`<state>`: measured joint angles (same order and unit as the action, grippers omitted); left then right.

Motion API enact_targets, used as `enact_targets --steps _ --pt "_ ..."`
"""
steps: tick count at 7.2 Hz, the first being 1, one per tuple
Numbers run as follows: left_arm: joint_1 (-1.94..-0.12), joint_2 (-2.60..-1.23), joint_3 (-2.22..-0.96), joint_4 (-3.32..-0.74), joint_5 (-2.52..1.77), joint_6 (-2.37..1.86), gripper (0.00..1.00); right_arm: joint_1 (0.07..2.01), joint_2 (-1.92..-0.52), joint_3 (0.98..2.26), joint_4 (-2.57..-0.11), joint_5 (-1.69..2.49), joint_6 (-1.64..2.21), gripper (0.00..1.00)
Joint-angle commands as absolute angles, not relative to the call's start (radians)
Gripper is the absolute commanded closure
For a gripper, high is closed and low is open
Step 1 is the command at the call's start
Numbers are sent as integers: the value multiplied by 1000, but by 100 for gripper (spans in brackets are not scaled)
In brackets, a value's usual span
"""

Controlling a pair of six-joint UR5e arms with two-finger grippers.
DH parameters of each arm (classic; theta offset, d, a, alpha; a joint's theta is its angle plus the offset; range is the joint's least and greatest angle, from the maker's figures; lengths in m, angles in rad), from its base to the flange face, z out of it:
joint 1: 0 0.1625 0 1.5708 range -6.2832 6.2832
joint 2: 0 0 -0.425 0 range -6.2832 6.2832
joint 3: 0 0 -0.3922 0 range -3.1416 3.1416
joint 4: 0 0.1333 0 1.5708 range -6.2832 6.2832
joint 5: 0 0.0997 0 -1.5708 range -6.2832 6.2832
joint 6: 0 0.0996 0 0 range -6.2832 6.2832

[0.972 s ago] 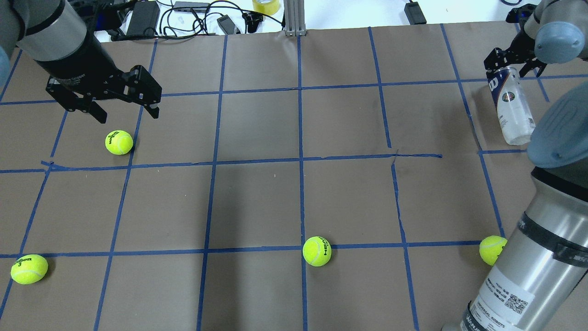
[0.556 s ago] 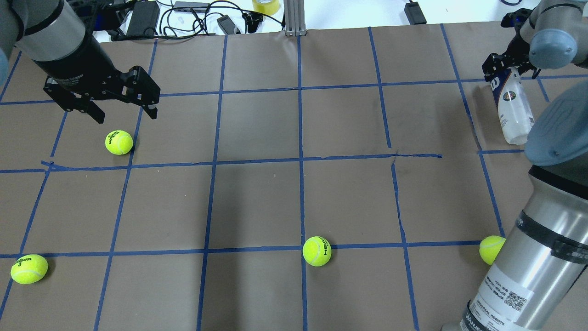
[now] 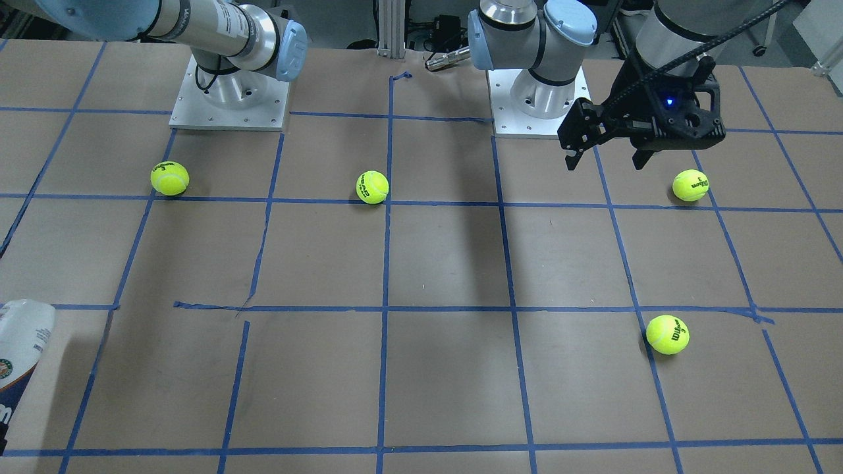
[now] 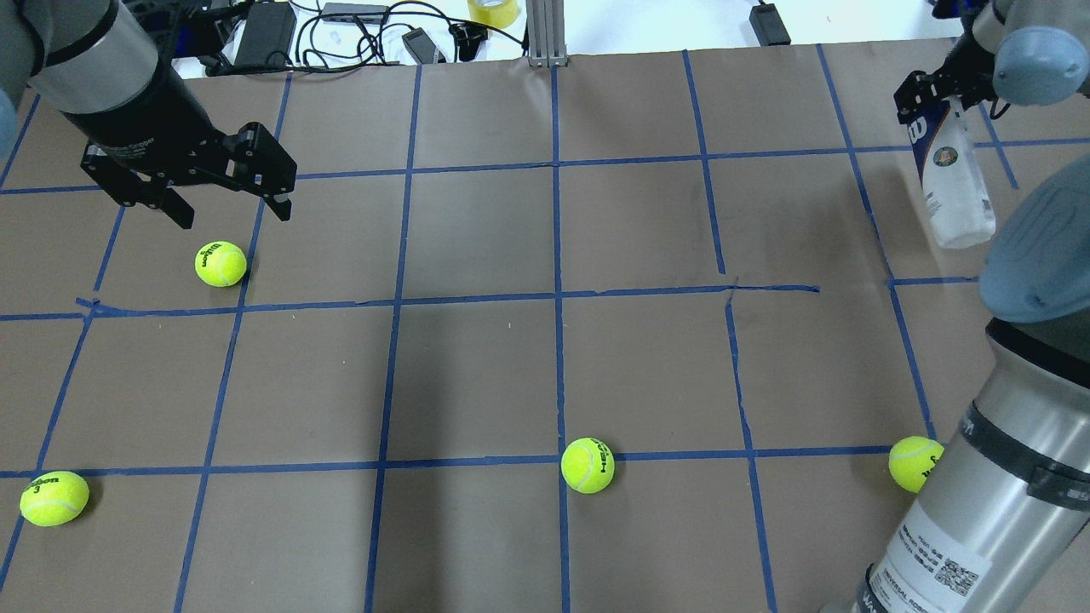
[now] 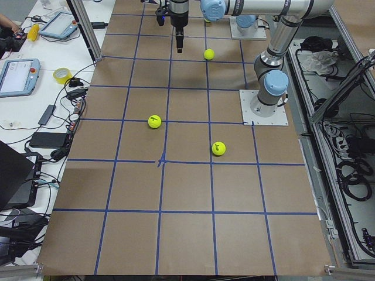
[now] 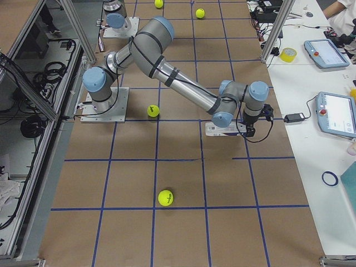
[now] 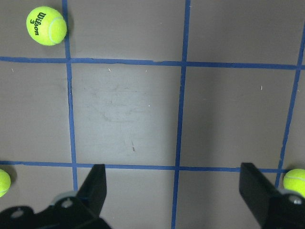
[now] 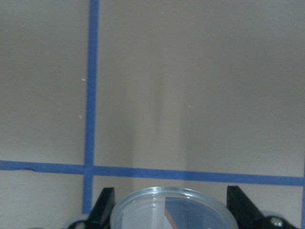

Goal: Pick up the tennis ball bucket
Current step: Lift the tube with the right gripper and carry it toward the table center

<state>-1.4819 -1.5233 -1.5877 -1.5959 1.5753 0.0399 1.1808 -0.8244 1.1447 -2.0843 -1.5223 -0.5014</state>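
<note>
The tennis ball bucket (image 4: 952, 183) is a clear can with a white and navy label at the far right of the table. My right gripper (image 4: 937, 95) is shut on its navy end. The clear end points toward the robot and looks raised off the paper. The can also shows at the bottom left of the front view (image 3: 20, 349) and in the exterior right view (image 6: 222, 129). In the right wrist view its round rim (image 8: 171, 205) sits between the fingers (image 8: 106, 206). My left gripper (image 4: 230, 211) is open and empty high above bare table between tennis balls (image 4: 220, 264).
More tennis balls lie at the near left (image 4: 54, 498), near the middle (image 4: 588, 465) and beside my right arm (image 4: 913, 463). Cables, a power brick (image 4: 266, 32) and a tape roll (image 4: 494, 10) lie beyond the table's far edge.
My right gripper has moved toward the table's far edge with the can in it, and the can's clear end has come along. The left arm has not moved.
</note>
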Motion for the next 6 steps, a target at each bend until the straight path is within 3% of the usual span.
enact_targets --steps 1,4,6 --pt "-1480 -1522 -1588 -1595 1575 40 0 1323 -880 1150 -2082 -1511 -701 56" --pt "-1460 -1520 -1569 -1582 1577 41 0 1656 -888 1158 -2101 -1516 -864 56" --pt "-1428 -1517 -1562 -1582 1572 41 0 1817 -887 1160 -2125 -1526 -928 62"
